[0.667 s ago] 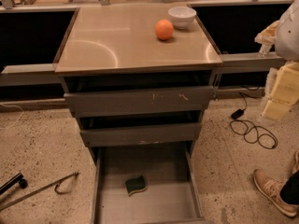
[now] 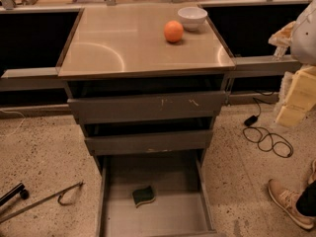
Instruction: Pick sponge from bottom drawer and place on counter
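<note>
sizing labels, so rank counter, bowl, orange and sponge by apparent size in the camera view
1. counter
2. bowl
3. orange and sponge: they look alike and sit at different depths, so unranked.
The gripper is out of view.

- I see the sponge lying in the bottom drawer, near its middle; that drawer sticks out below the two upper drawers.
- On the tabletop, back right, the orange sits just front-left of the bowl.
- My end effector is out of view.
</note>
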You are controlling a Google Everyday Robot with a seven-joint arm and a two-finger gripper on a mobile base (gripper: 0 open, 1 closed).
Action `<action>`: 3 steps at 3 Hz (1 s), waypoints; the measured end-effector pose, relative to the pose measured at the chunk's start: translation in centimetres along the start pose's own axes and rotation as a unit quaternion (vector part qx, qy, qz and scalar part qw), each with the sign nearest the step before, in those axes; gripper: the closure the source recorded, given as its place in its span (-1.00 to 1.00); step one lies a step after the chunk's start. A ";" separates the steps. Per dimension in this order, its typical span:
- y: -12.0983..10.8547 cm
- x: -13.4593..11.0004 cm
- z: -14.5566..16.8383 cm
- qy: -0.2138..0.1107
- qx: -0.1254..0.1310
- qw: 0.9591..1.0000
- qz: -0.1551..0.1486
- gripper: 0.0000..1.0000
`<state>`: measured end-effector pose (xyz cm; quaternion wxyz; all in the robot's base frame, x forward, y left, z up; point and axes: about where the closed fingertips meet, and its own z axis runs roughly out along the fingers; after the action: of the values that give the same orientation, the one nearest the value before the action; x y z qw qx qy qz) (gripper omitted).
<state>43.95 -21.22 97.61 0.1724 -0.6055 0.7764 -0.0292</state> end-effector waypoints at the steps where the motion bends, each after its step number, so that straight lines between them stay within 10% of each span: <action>1: 1.5 -1.7 5.8 -0.051 -0.038 0.998 -0.004 -1.00; 3: 9.8 -7.5 28.3 -0.185 -0.186 0.964 -0.030 -1.00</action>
<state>44.92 -6.82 70.33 0.1962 -0.6446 0.7043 0.2236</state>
